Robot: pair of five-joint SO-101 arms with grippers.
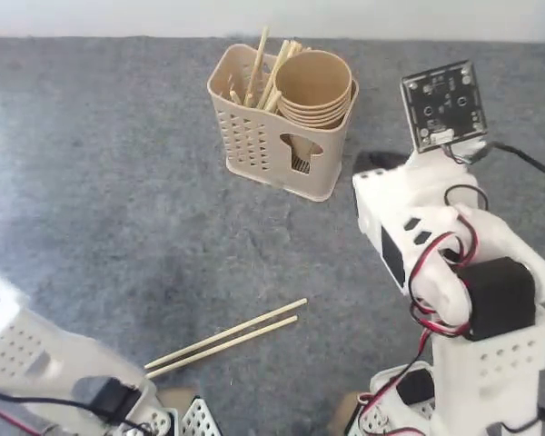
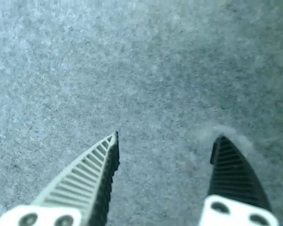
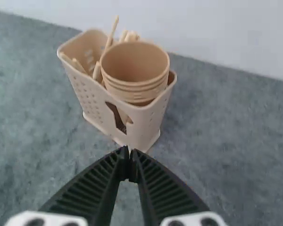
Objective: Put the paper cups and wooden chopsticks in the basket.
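- Tabletop (image 1: 100,182): grey, felt-like surface that carries everything.
- Right arm (image 1: 454,272): white, with red and black wiring. In the high view it stands at the near right, with its wrist camera board raised just beside the basket.
- Left arm (image 1: 45,363): white and perforated, lying low at the near left corner of the high view.
- Basket (image 1: 263,150): beige plastic with perforated walls and a cut-out in the front. It stands upright at the far middle of the tabletop and has two compartments.
- Paper cups (image 1: 314,86): a nested brown stack standing upright inside the basket, in the compartment on the right arm's side. Their rims rise above the basket wall.
- Chopsticks in basket (image 1: 259,64): several wooden sticks stand leaning in the other compartment, beside the cups, with their ends poking out over the rim.
- Loose chopsticks (image 1: 227,338): one wooden pair lies flat on the tabletop, side by side and slanted. It is near the front between the two arm bases and well apart from the basket.
- Right gripper (image 3: 129,150): its fingers are pressed together at the tips with nothing between them. It points at the foot of the basket, just in front of it.
- Left gripper (image 2: 169,136): its fingers are spread wide apart over bare grey tabletop and hold nothing.
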